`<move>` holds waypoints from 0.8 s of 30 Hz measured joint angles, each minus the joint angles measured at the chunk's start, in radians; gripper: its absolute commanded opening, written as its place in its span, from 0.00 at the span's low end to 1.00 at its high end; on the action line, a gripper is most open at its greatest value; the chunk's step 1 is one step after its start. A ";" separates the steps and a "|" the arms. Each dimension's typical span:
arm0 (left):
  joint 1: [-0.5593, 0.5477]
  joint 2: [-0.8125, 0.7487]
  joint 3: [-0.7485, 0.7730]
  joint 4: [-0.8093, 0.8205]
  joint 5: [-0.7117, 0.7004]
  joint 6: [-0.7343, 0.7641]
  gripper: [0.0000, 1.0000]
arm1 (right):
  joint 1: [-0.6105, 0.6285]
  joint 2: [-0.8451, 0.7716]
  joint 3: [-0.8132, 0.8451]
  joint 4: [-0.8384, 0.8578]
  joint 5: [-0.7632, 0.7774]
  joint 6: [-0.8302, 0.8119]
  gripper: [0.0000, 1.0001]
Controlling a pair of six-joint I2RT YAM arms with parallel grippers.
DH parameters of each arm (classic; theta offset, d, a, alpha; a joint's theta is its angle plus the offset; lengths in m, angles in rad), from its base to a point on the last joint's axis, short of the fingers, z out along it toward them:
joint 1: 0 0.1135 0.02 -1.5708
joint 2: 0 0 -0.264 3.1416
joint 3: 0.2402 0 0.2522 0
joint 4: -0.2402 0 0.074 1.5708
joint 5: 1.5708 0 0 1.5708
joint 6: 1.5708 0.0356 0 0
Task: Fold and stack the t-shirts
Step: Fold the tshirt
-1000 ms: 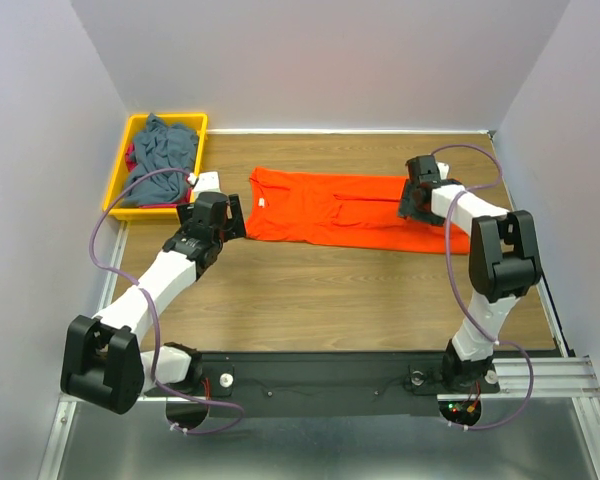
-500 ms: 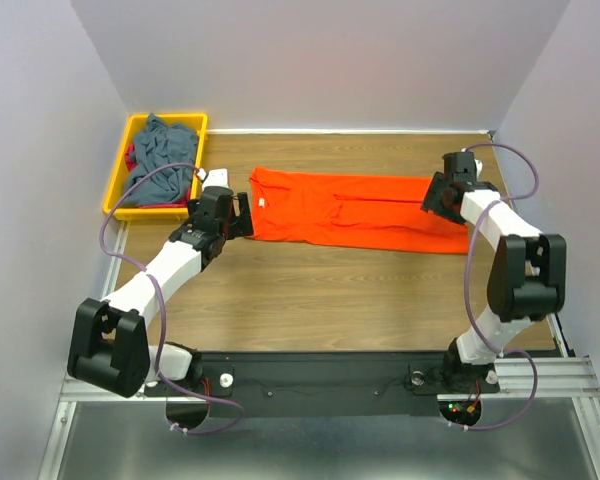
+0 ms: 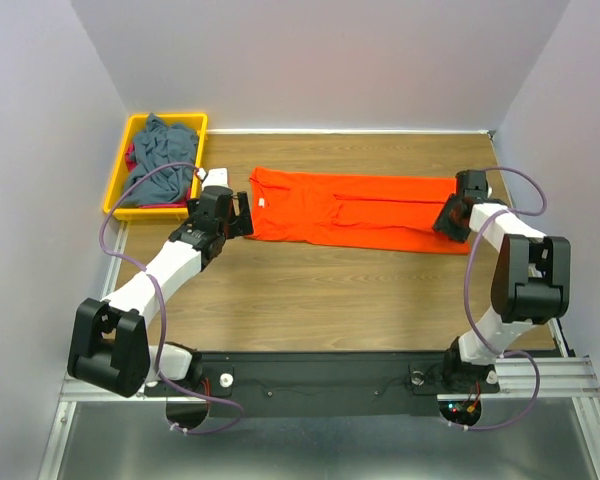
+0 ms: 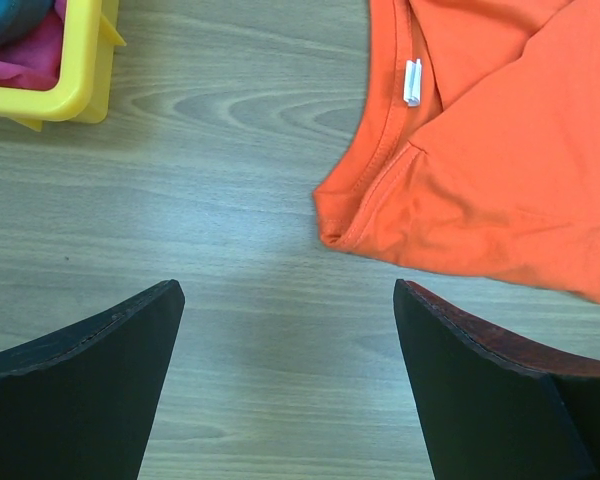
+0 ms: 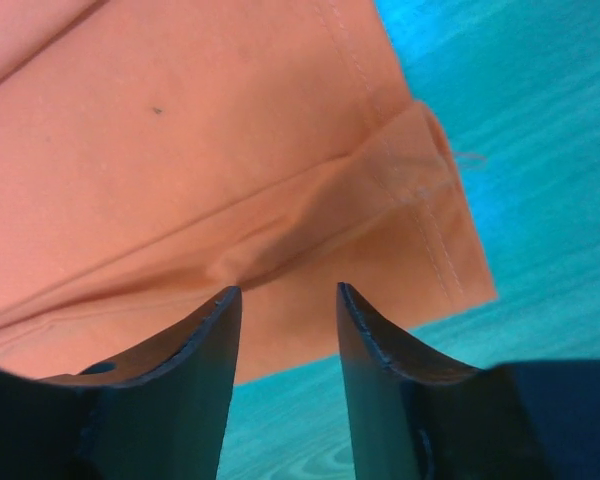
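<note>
Top: right gripper (image 3: 452, 218) gone a little further out to hem end; left gripper (image 3: 242, 215) edged toward collar. Orange t-shirt (image 3: 350, 210) flat mid-table, apparently folded lengthwise into a strip; cross-folds and stacking outstanding. Grey t-shirt (image 3: 165, 150) and red cloth (image 3: 131, 158) crumpled in yellow bin (image 3: 145, 211), unfolded.
L wrist: left gripper (image 4: 288, 300) wide open, empty, just short of collar; neck label (image 4: 412, 82) visible.
R wrist: right gripper (image 5: 285, 295) approx. half-open astride hem crease; hold unconfirmed, tip contact hidden.
</note>
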 measured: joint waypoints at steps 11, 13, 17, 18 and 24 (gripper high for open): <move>0.000 0.000 0.000 0.000 -0.003 0.007 0.98 | -0.050 0.083 0.024 0.056 -0.045 0.018 0.41; 0.000 0.000 0.000 0.000 -0.003 0.007 0.98 | -0.065 0.096 0.041 0.066 -0.052 0.023 0.41; 0.000 0.000 0.000 0.000 -0.003 0.008 0.98 | -0.084 0.117 0.076 0.086 -0.070 0.033 0.41; 0.000 0.000 0.000 0.000 -0.003 0.008 0.99 | -0.089 0.122 0.085 0.091 -0.077 0.036 0.41; 0.000 0.004 0.000 0.001 -0.002 0.007 0.98 | -0.103 0.143 0.109 0.115 -0.099 0.049 0.41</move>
